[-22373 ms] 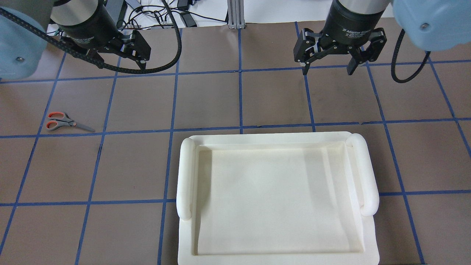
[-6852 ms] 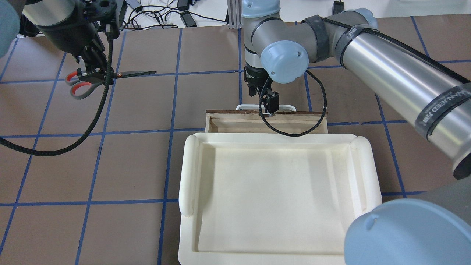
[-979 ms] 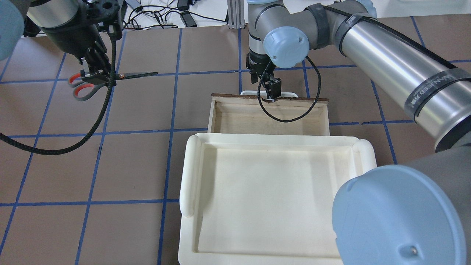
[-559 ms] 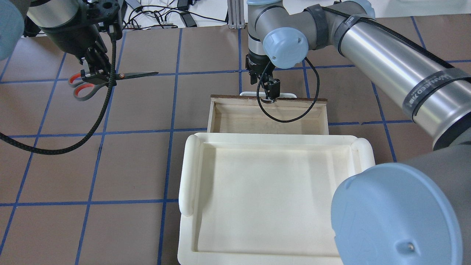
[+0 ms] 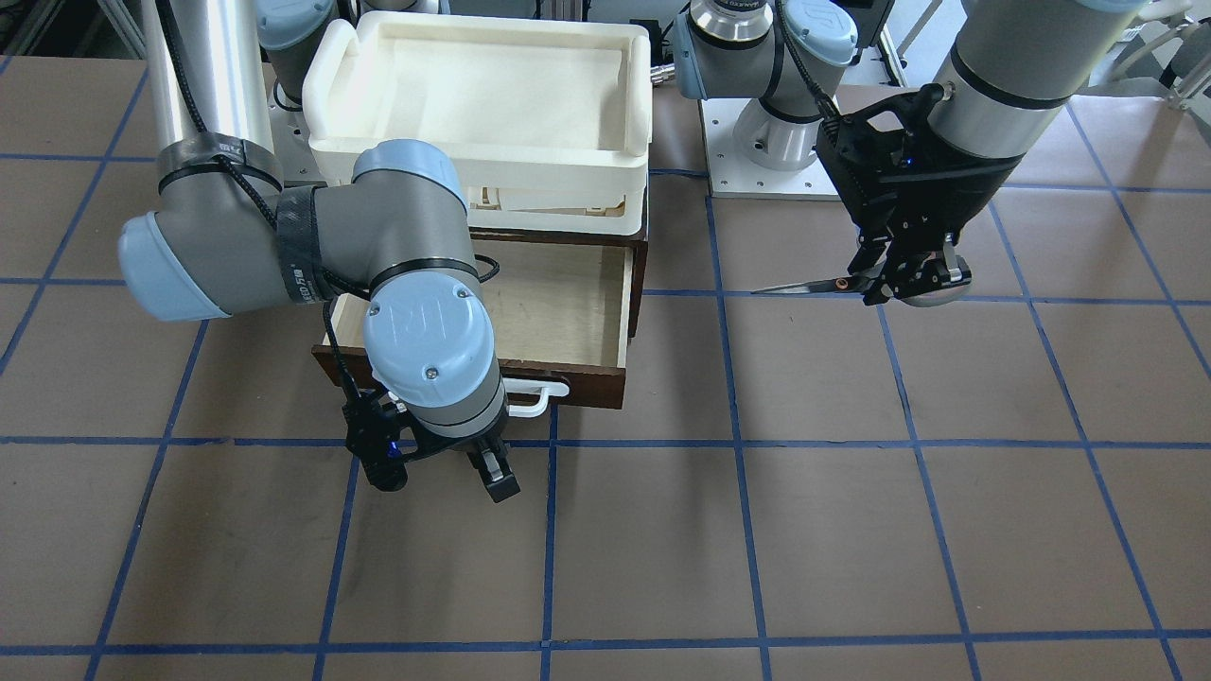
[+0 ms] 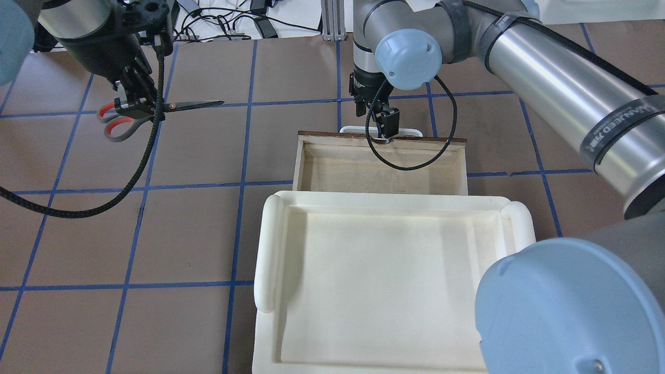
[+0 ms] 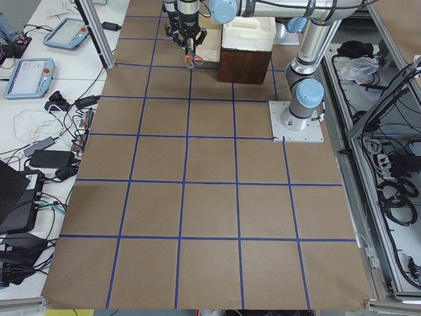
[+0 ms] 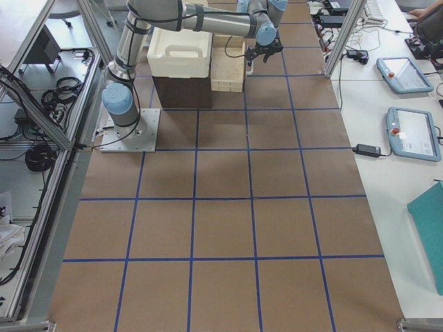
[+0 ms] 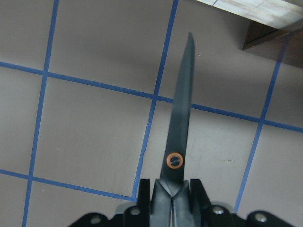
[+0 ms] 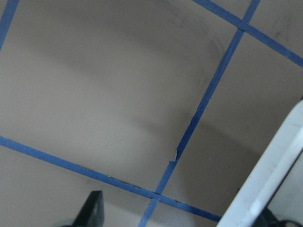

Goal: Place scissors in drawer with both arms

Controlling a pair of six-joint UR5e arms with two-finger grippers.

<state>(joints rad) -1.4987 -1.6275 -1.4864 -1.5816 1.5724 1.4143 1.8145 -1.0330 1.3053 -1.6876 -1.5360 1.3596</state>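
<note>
My left gripper [image 6: 137, 106] is shut on the scissors [image 6: 195, 105] near their pivot and holds them level above the table, left of the drawer. The blades point toward the drawer; they also show in the front view [image 5: 804, 284] and the left wrist view [image 9: 180, 118]. The dark brown drawer [image 5: 577, 383] stands pulled out, its pale inside bare. My right gripper [image 5: 468, 459] is open just beyond the drawer's white handle [image 5: 535, 395], above the table. In the right wrist view the handle [image 10: 270, 175] lies beside one finger.
A cream-white tray [image 6: 267, 249] sits on top of the cabinet that the drawer slides out of. Cables and power bricks [image 6: 228, 21] lie at the table's far edge. The right arm's long link [image 6: 561, 98] crosses above the table to the right of the drawer.
The drawer has been pulled further out than 6.9 s ago. Over the last second the right gripper has shifted slightly at the handle. The left gripper with the scissors has not moved.
</note>
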